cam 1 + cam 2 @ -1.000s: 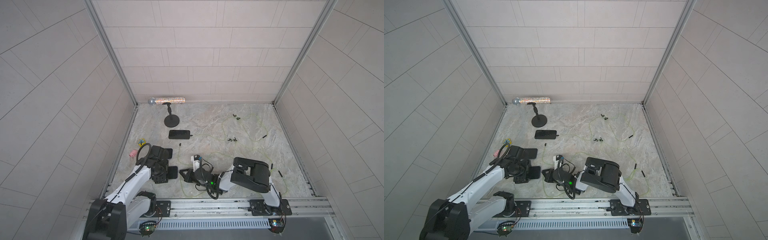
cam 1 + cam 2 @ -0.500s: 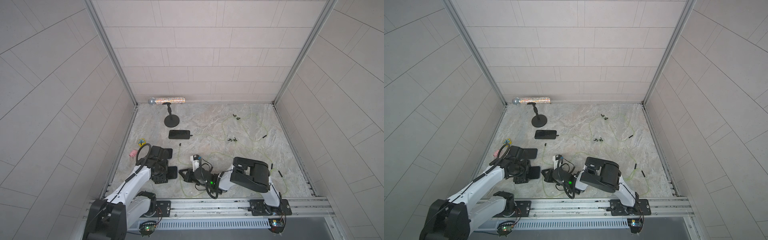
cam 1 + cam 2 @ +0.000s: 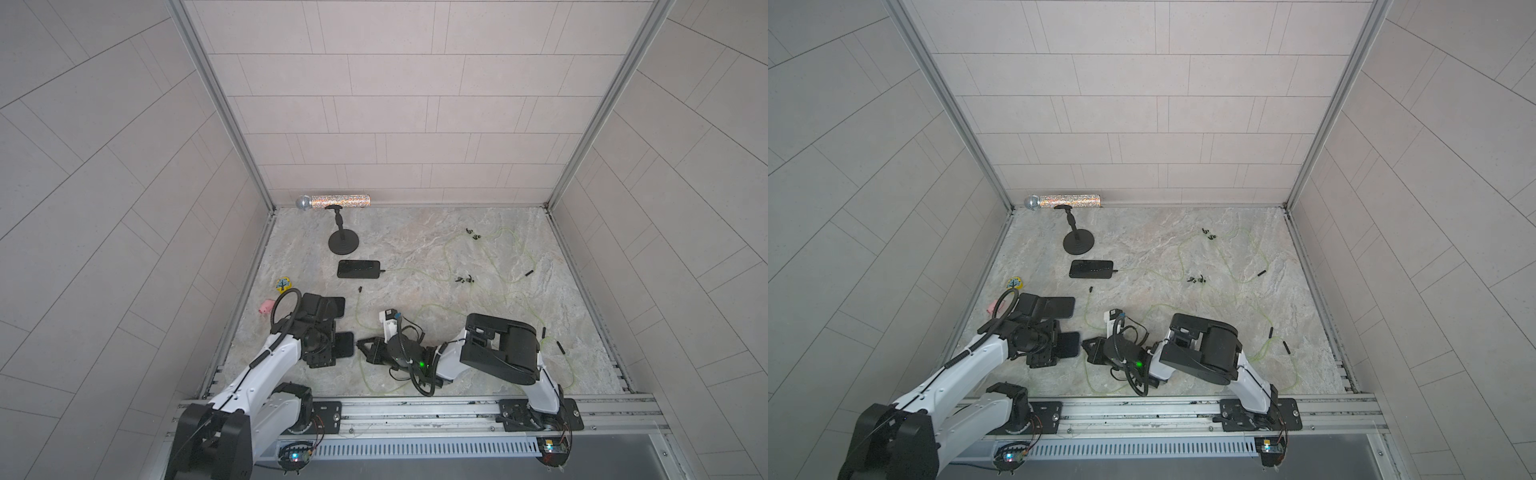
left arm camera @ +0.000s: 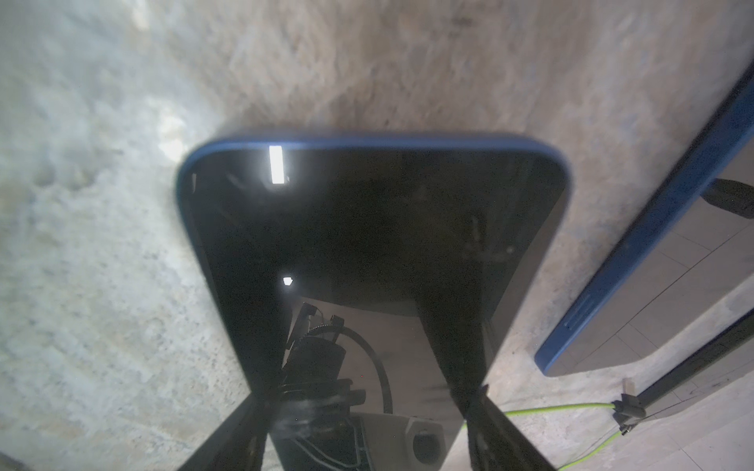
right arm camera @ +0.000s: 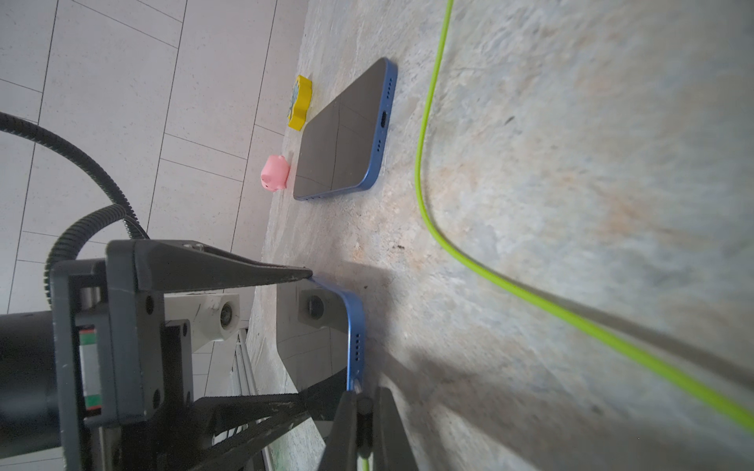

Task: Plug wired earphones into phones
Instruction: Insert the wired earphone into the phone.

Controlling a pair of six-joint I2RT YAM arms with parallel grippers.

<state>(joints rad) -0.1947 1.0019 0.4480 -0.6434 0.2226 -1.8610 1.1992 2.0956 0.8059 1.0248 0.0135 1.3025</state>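
Note:
A blue-edged phone lies flat at the front left, and my left gripper is shut across its two long sides. My right gripper is shut on a small black plug with a yellow-green cable trailing behind. The plug's tip sits at the bottom edge of that phone. In both top views the two grippers face each other across this phone. A second phone lies just behind. A third phone farther back has a plug in its right end.
Loose earphone cables with black earbuds sprawl over the right half of the table. A free plug lies beside the second phone. A black stand, a glitter microphone, a yellow toy and a pink toy are at the left.

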